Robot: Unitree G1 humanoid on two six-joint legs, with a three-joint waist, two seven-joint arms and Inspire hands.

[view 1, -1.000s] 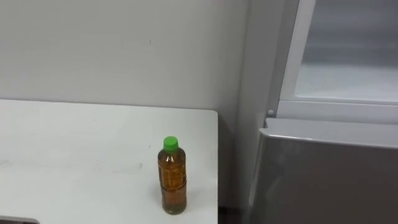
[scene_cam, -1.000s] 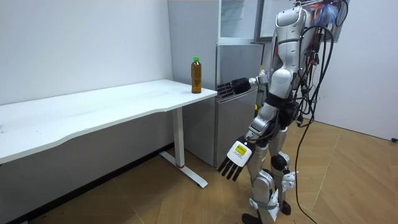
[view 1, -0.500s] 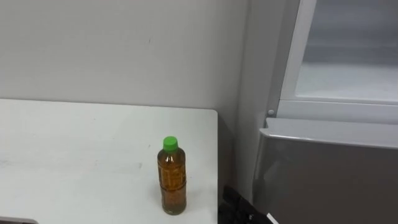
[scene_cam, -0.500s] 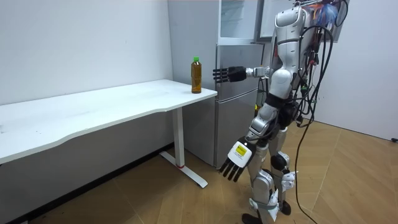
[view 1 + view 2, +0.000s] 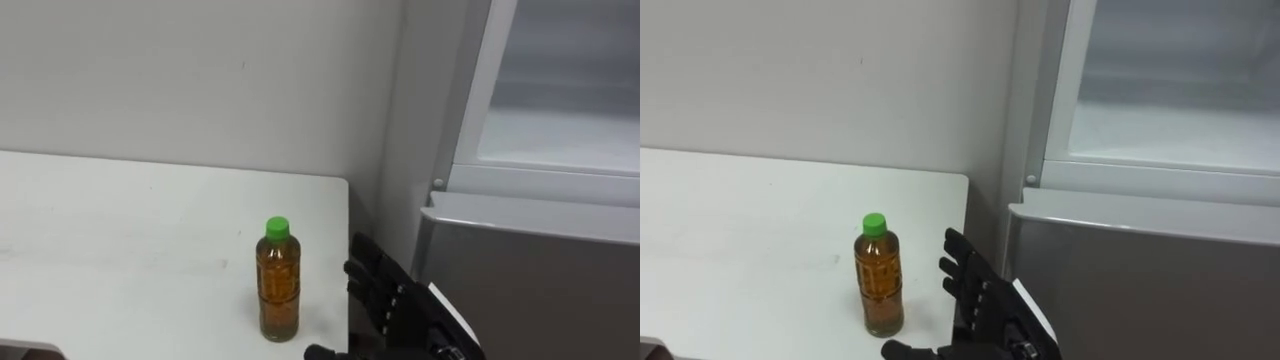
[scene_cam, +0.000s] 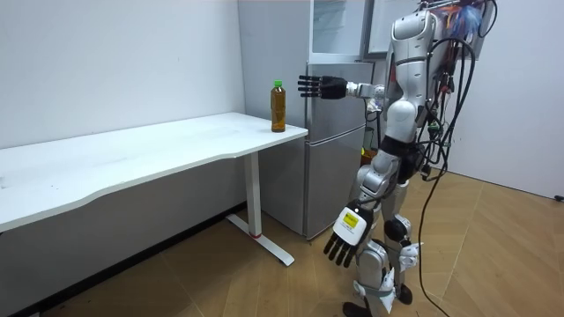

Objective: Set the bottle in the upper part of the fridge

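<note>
I see the fridge (image 5: pixel 540 290) with its upper compartment open, right of the white tabletop (image 5: pixel 120 250). The bottle (image 5: pixel 279 283) stands upright near the tabletop's right edge. My right hand (image 5: pixel 390 300) hovers just beside it, fingers straight and spread, not touching. The left hand (image 6: pixel 344 236) hangs open by the thigh.

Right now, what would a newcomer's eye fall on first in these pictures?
The amber bottle with a green cap stands upright on the white table, near its end by the fridge. The robot's right hand, fingers straight, hovers just to the bottle's right, not touching it. Beyond, the upper fridge compartment stands open; the left hand hangs open by the robot's legs.
</note>
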